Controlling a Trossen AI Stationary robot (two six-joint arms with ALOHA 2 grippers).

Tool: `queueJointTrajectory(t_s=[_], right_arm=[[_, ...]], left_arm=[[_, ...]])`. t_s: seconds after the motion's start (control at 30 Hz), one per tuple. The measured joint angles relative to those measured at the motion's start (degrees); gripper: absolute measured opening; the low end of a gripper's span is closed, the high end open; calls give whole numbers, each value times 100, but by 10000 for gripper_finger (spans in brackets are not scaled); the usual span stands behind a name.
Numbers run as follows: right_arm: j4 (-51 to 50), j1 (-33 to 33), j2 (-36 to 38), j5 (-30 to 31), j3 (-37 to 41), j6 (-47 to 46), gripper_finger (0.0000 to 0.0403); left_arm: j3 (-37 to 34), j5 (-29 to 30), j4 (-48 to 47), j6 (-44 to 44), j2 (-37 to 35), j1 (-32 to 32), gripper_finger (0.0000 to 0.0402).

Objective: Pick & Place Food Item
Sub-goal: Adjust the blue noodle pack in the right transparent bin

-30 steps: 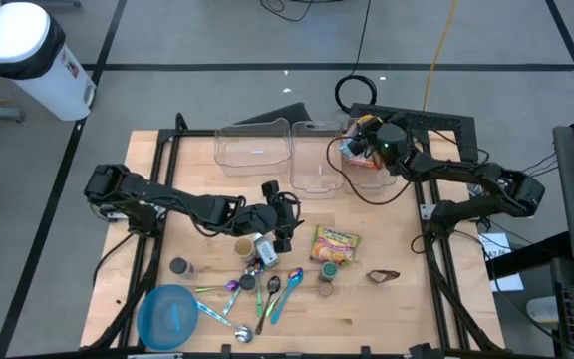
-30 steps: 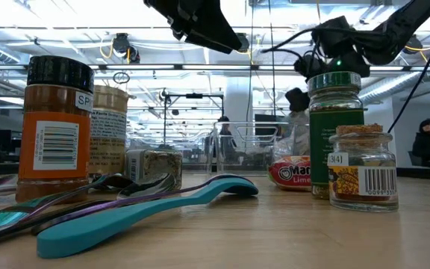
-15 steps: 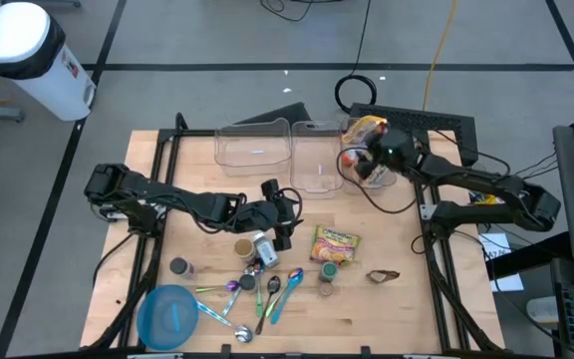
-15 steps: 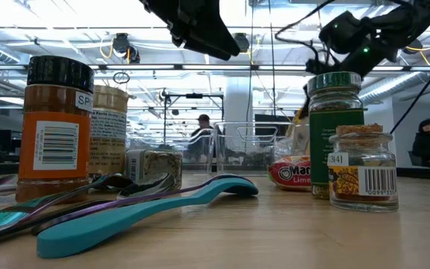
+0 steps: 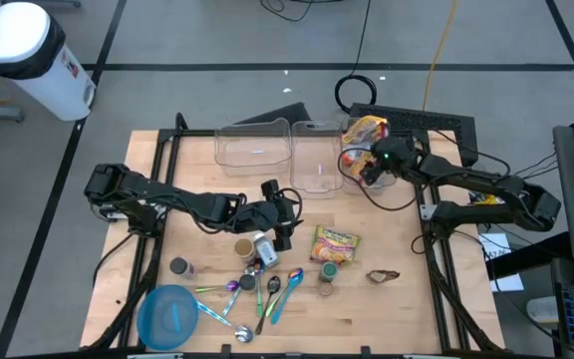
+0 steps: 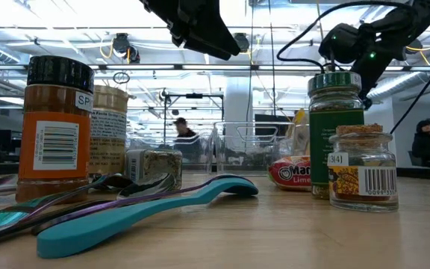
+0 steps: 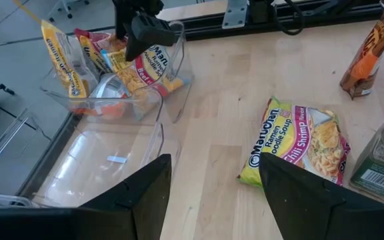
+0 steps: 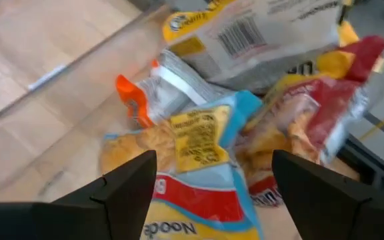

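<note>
A clear bin point(image 5: 349, 182) at the far right holds several noodle packets point(image 8: 199, 140), some standing on edge against its wall. My right gripper point(image 8: 212, 167) hangs open just over them, tipped downward, with a blue-and-yellow noodle packet point(image 8: 192, 200) showing below between its fingers. A yellow ramen packet point(image 5: 335, 244) lies flat on the table near the middle. My left gripper point(image 5: 292, 219) stands open above the table left of that packet, holding nothing.
Two clear bins point(image 5: 252, 148) point(image 5: 315, 165) stand along the far edge. Spice jars point(image 6: 58, 127) point(image 6: 334, 134), several spoons point(image 5: 267, 294) and a blue bowl point(image 5: 167, 317) crowd the near middle. A small brown packet point(image 5: 382, 275) stands near the right.
My right gripper has drawn back a little toward the table's near edge over the bin and has tipped further downward, its fingers still apart. The packets in the bin have shifted, and the ramen packet on the table has stayed where it was.
</note>
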State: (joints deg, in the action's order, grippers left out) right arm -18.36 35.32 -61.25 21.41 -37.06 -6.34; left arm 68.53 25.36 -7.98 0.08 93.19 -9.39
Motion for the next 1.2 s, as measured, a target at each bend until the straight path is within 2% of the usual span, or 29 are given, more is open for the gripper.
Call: queueJointTrajectory(t_s=[0.17, 0.27, 0.37, 0.47, 0.73, 0.9, 1.07, 1.2], right_arm=[[-307, 142, -2, 64, 0, -61, 280], [-492, 261, -4, -276, 0, -131, 259], [-532, 340, -4, -672, 0, -163, 227], [-517, 383, -4, -792, 0, -157, 189], [-429, 412, -4, -803, 0, 71, 79], [-132, 383, -4, -805, 0, 715, 9], [512, 156, 44, -755, 0, 1579, 8], [1274, -89, 103, -302, 0, 2651, 2]], left_arm=[[0, 1, -51, 0, 0, 0, 232], [0, 2, -51, -6, 0, 0, 232], [0, 2, -52, -26, 0, 0, 232], [0, 2, -53, -26, 0, 0, 232], [0, 2, -79, -33, 0, 0, 234], [0, 2, -87, -37, 1, 0, 234], [0, 2, -86, -37, 2, 0, 234], [0, 3, -86, -36, 1, 0, 235]])
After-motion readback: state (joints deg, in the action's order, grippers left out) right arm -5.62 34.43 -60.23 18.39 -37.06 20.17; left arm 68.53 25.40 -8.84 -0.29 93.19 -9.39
